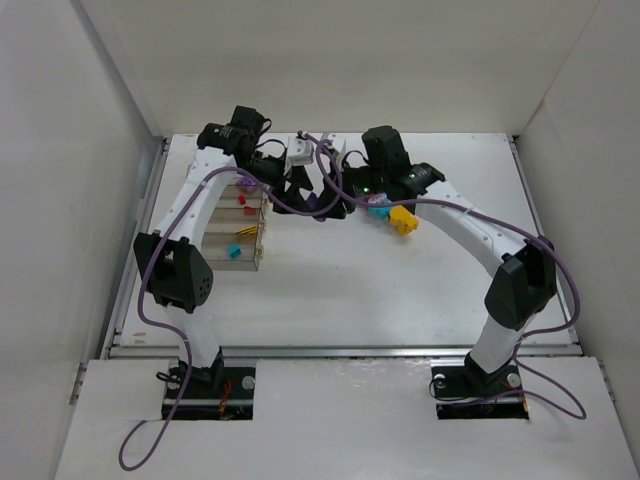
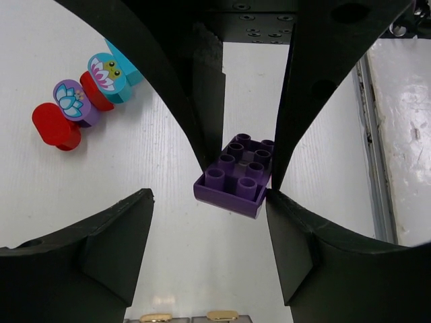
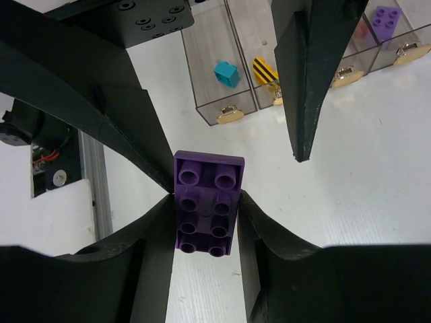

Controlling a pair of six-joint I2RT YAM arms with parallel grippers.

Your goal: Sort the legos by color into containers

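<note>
The containers (image 3: 202,47) lie beyond the right pincer (image 3: 205,205), with a cyan lego (image 3: 226,73) and a purple lego (image 3: 387,17) in separate bins. That pincer pinches a purple brick (image 3: 205,178) by its long sides. The left pincer (image 2: 209,196) stands spread around the same brick, not clamping it. Loose legos (image 2: 84,101) cluster off to its side.
</note>
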